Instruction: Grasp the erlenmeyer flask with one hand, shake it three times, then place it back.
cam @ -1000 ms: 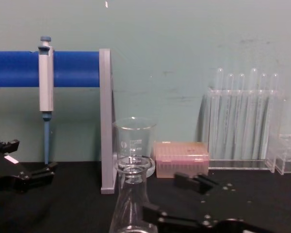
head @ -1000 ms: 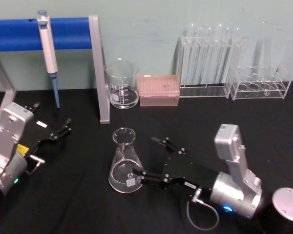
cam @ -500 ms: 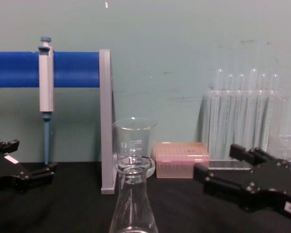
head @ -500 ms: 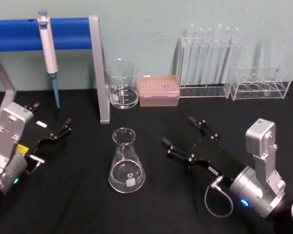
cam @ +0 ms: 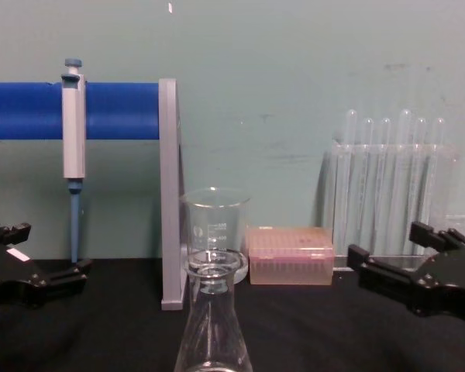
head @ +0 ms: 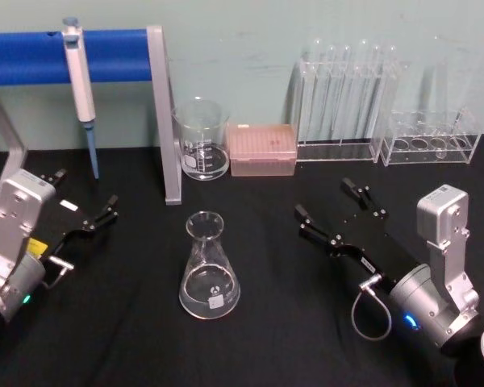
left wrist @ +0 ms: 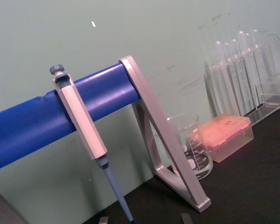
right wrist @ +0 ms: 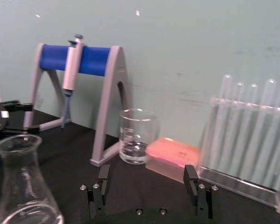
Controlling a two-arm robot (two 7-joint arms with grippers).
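The erlenmeyer flask (head: 208, 266) is clear glass and stands upright and alone on the black table, centre front; it also rises at the chest view's bottom edge (cam: 213, 325) and at the near left of the right wrist view (right wrist: 23, 186). My right gripper (head: 324, 198) is open and empty. It hovers well to the right of the flask, apart from it, and enters the chest view from the right (cam: 387, 244); its two fingers (right wrist: 103, 179) frame the scene ahead. My left gripper (head: 82, 193) rests open at the far left (cam: 50, 249).
At the back stand a glass beaker (head: 200, 139), a pink tip box (head: 261, 149), a rack of test tubes (head: 347, 97) and a low clear rack (head: 431, 137). A blue-barred stand (head: 32, 45) with a grey leg (head: 165, 121) holds a pipette (head: 81, 85).
My right gripper, which had its fingers just right of the flask a second ago, has drawn back to the right and farther from it. The flask stays standing in place. The left arm is still.
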